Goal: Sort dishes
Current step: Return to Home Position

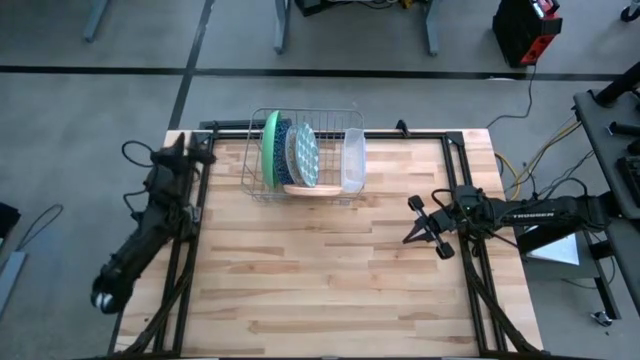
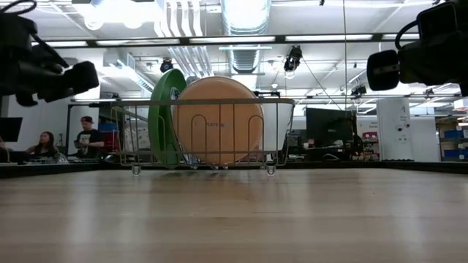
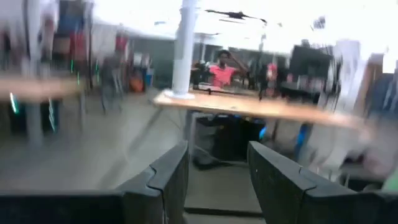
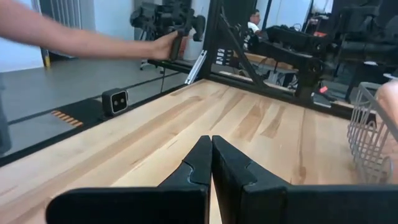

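At the counter's [image 1: 330,270] far edge sits the wire rack [image 1: 255,185], with the dishes in it. High view: green plate [image 1: 270,143] on edge at the rack's left end, blue speckled plate [image 1: 283,150] just beside it, dotted plate [image 1: 306,155] next. The peach bowl [image 1: 308,188] runs along the rack's near side and the clear tray [image 1: 353,160] is at the right end.

Low view adds what top-down cannot. The bowl stands upright, underside toward the camera. It fills most of the rack front and hides the blue and dotted plates. Only the green plate peeks out at its left.

Left end effector [image 1: 197,152] is at the counter's left far corner, apart from the rack. Only the left wrist view gives its state: fingers [image 3: 174,174] spread with a clear gap, nothing between them, blurred room beyond.

Right end effector [image 1: 425,225] hangs over the counter's right side, apart from the rack. Right wrist view shows its fingers pressed together, empty. That view alone shows a person's hand [image 4: 165,45] gripping a dark rig part past the counter; cannot tell which part.

Low view alone shows two people [image 2: 88,135] in the room at the left.
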